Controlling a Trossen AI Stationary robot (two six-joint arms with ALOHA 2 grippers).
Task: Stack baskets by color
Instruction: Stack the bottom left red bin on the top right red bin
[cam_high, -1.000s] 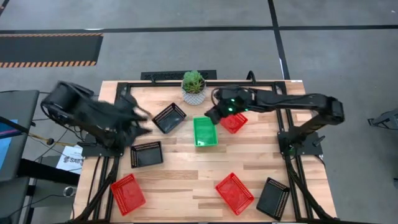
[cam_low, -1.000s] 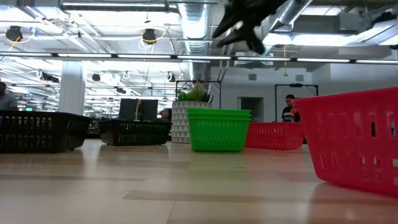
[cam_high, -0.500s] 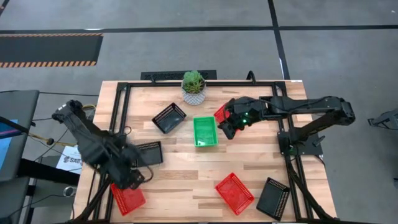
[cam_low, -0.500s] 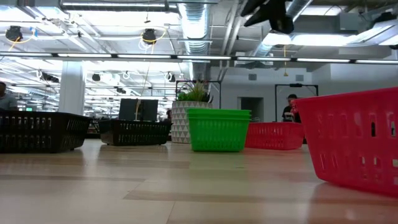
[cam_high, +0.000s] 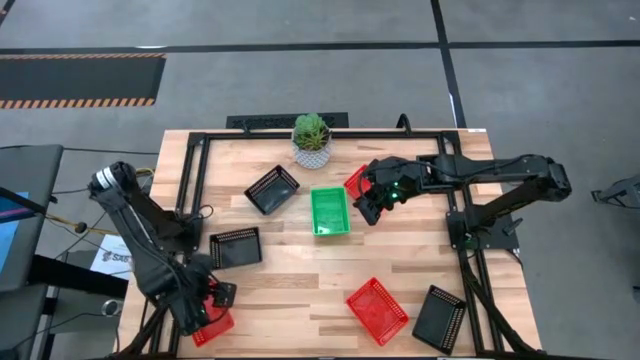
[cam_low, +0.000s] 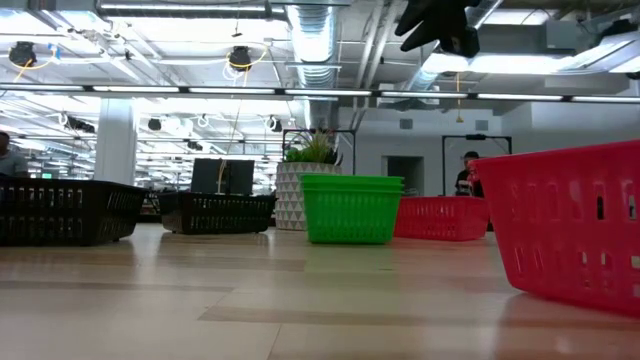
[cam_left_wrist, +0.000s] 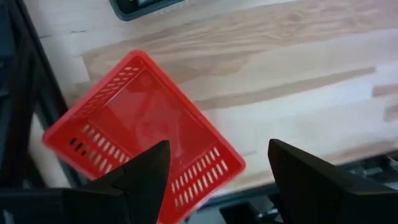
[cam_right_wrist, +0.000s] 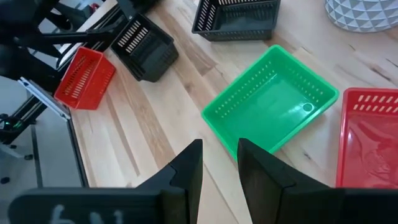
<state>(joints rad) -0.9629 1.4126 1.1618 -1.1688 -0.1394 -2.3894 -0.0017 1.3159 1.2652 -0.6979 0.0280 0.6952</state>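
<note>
At the lower left of the high view, the left gripper (cam_high: 213, 303) is hovering over a red basket (cam_high: 212, 322) at the table (cam_high: 290, 260) edge, its jaws spread wide and holding nothing; the wrist view shows the fingers (cam_left_wrist: 140, 177) apart above that basket's rim. Along the bottom, a 2nd red basket (cam_high: 377, 310) and a black basket (cam_high: 440, 317) are sitting. Mid-frame, the green stack (cam_high: 329, 211) is lying between 2 black baskets (cam_high: 235, 247) on its left and the right gripper (cam_high: 368, 204) on its right. Its jaws are standing narrowly apart, gripping nothing, beside a 3rd red basket (cam_high: 354, 180). The plant (cam_high: 311, 139) is standing farthest back.
</note>
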